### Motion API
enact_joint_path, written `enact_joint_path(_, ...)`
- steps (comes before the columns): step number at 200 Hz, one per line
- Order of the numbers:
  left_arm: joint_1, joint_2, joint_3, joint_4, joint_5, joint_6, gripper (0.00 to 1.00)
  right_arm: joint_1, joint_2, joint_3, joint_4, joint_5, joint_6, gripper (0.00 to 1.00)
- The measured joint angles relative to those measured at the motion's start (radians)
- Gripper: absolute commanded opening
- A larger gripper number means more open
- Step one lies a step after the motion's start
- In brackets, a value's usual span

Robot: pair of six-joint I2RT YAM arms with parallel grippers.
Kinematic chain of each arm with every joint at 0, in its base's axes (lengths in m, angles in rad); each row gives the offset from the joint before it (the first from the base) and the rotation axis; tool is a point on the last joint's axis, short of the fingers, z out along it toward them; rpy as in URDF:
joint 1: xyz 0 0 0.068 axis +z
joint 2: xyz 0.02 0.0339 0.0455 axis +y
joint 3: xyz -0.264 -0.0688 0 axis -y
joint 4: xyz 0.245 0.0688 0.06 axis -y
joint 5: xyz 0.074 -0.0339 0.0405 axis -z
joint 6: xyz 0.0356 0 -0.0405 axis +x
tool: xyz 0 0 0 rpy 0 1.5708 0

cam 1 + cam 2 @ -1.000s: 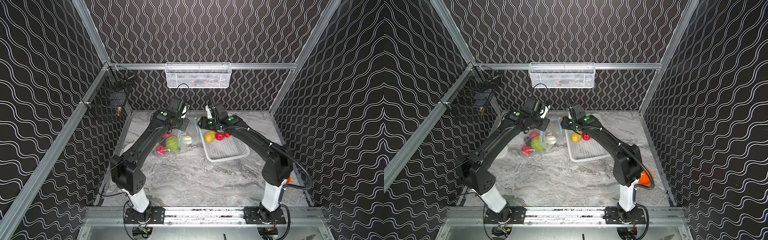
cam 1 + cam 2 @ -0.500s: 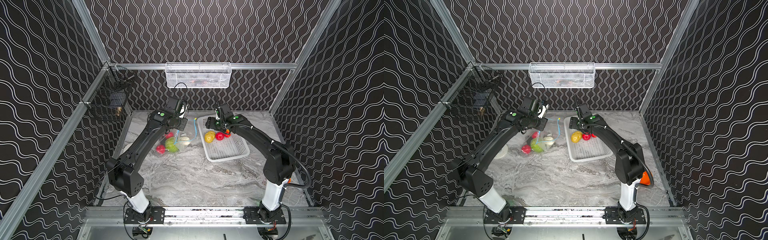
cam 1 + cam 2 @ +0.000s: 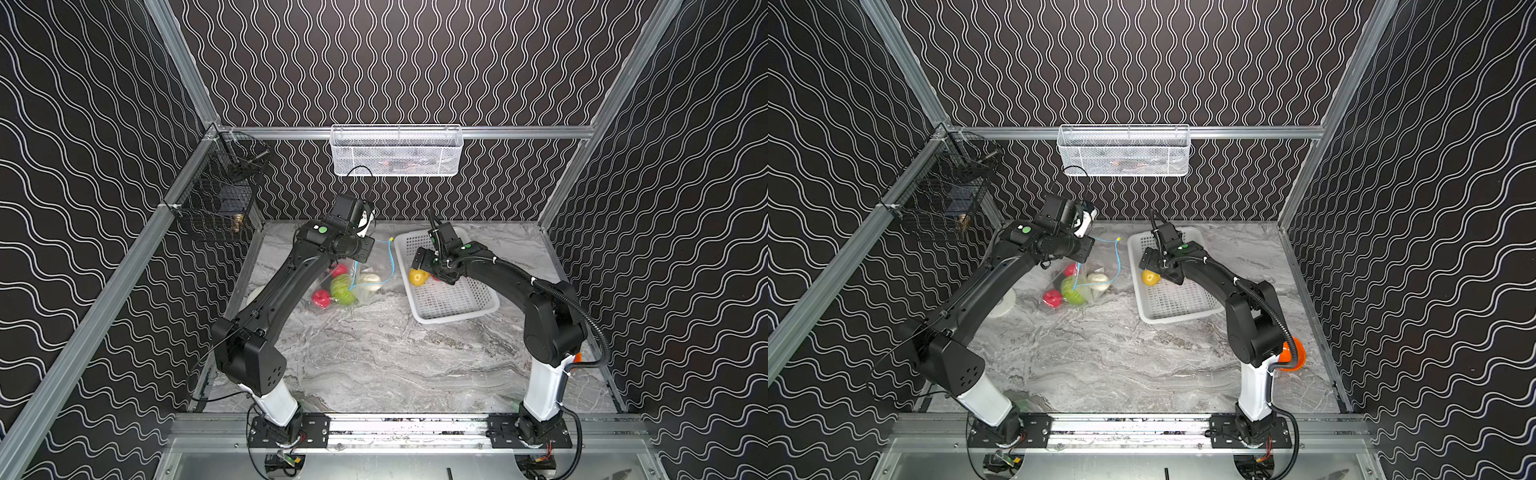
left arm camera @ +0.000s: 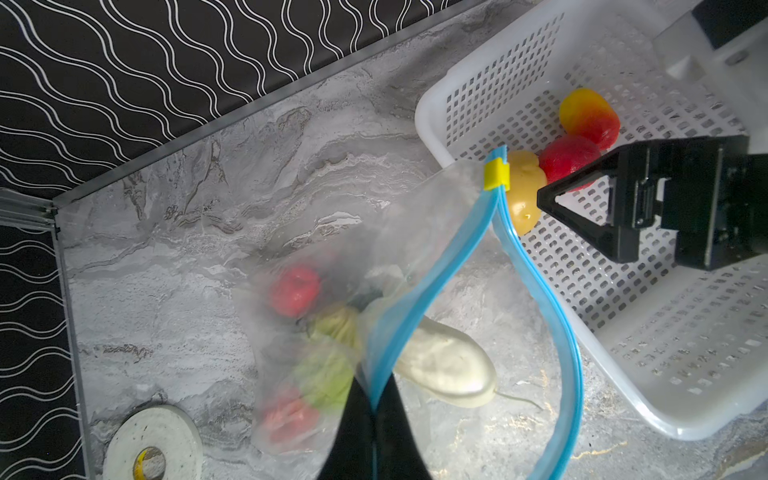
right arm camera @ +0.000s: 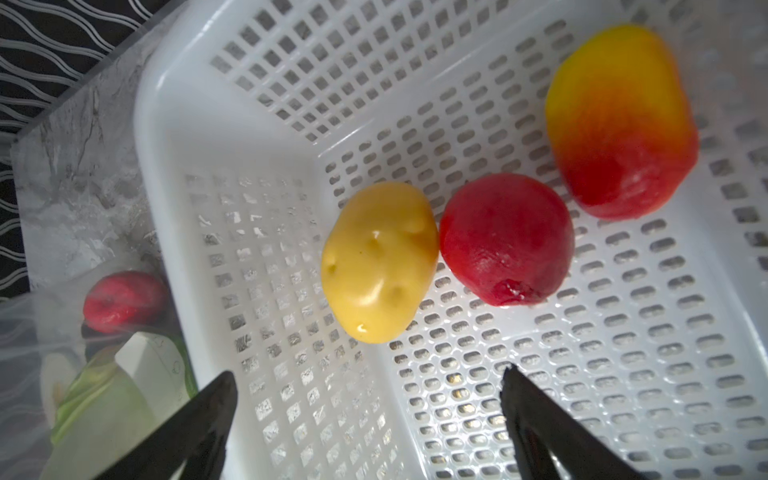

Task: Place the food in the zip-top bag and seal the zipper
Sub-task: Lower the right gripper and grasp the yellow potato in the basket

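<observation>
In a top view, the bag (image 3: 374, 270) was seen near the tabletop's far edge, beside the basket (image 3: 453, 297). In the left wrist view, its zipper (image 4: 440, 270) was pinched by the left pincer (image 4: 374, 407). In the right wrist view, the right pincer (image 5: 370, 372) was spread before the potato (image 5: 380, 262); the touching tomato (image 5: 505, 245) could be caught too, spoiling the grip.

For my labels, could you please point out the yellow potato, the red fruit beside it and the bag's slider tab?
yellow potato (image 5: 380, 262), right wrist view, its dimpled middle.
red fruit (image 5: 505, 239), right wrist view, its middle.
slider tab (image 4: 496, 173), left wrist view, its middle.
</observation>
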Motion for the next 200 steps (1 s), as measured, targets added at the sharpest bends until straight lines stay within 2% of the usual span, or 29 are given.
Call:
enact_joint_path(106,0.024,-0.019,-0.019,0.008,0.009,0.000,0.00,-0.009,0.044,-0.018,0.141,-0.029,0.135,0.97)
enact_joint_path(140,0.030,-0.023,-0.022,0.008,0.027,-0.001,0.00,-0.009,0.023,-0.074,0.177,-0.042,0.179,0.91)
enact_joint_path(200,0.031,-0.021,-0.022,0.008,0.034,-0.003,0.00,-0.002,0.055,-0.096,0.233,-0.073,0.229,0.88)
